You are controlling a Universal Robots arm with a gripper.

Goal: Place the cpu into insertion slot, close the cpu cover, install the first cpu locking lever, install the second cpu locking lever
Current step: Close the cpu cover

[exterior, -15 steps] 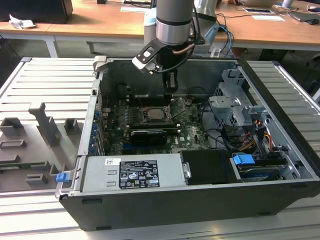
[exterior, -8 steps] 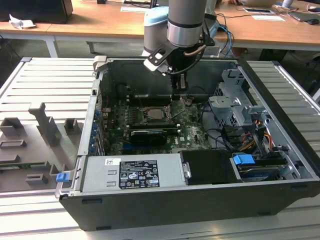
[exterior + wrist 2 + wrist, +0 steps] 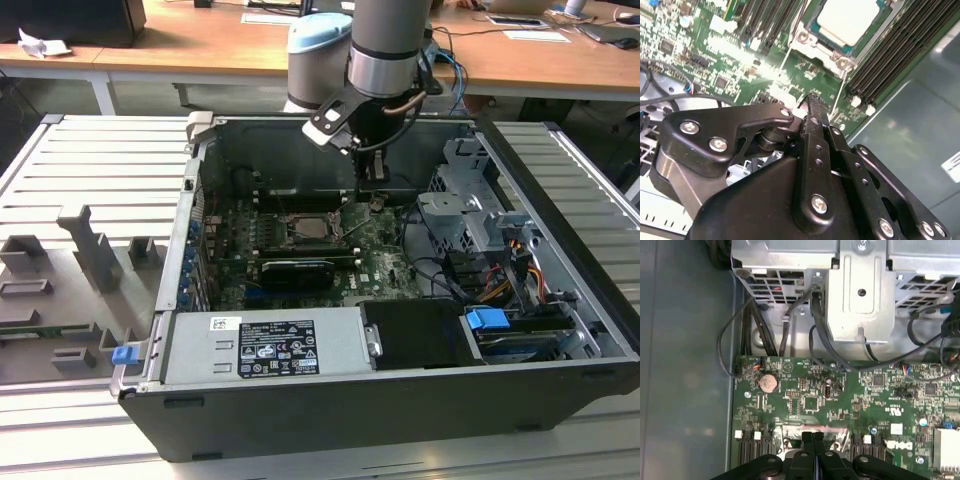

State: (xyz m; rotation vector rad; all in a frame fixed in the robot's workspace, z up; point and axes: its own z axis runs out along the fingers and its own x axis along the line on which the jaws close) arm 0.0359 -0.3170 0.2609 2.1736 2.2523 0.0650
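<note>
Progress, judged from the socket area, is past the first two steps: the cpu [image 3: 847, 20] lies flat in the insertion slot [image 3: 303, 226], and the cpu cover [image 3: 822, 49] appears to be folded down around the edges of the chip. Two thin wire levers [image 3: 842, 92] run out from the socket corners across the motherboard [image 3: 810, 390]. They look unlatched, so both lever steps are judged not yet done, though their hooks cannot be made out. The jaws hang over the board just beside the socket, on the exterior view's right of it. They are pressed together with no gap showing, and nothing can be seen held between them. The open computer case [image 3: 330, 430] lies on the slatted table [image 3: 90, 160]. It contains the motherboard, a silver power supply [image 3: 265, 345], a long black graphics card [image 3: 297, 270], a metal drive cage [image 3: 465, 200] and loose cables.
</note>
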